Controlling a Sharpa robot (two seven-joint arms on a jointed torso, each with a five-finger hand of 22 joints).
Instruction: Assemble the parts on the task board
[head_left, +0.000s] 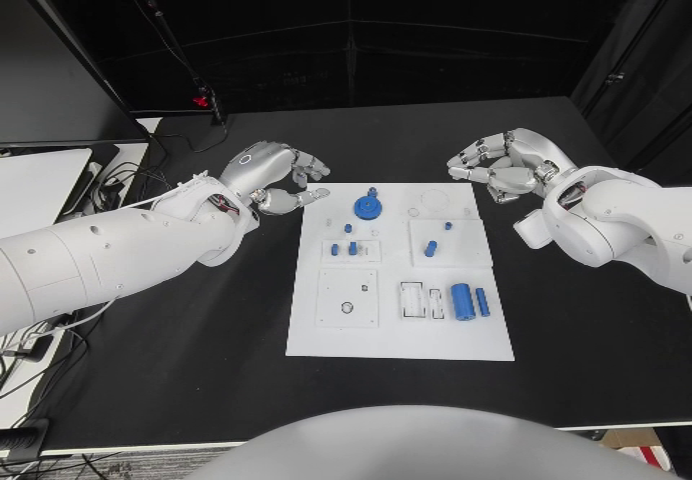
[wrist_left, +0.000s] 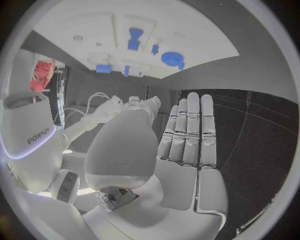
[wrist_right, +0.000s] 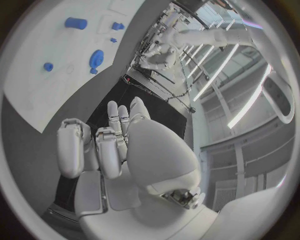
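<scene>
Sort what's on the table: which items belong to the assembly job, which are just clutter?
Job items:
task board
blue disc part
large blue cylinder
smaller blue cylinder
small blue pieces
left hand and right hand, both holding nothing

Clutter:
cables at the table's left edge
white surface beside them
</scene>
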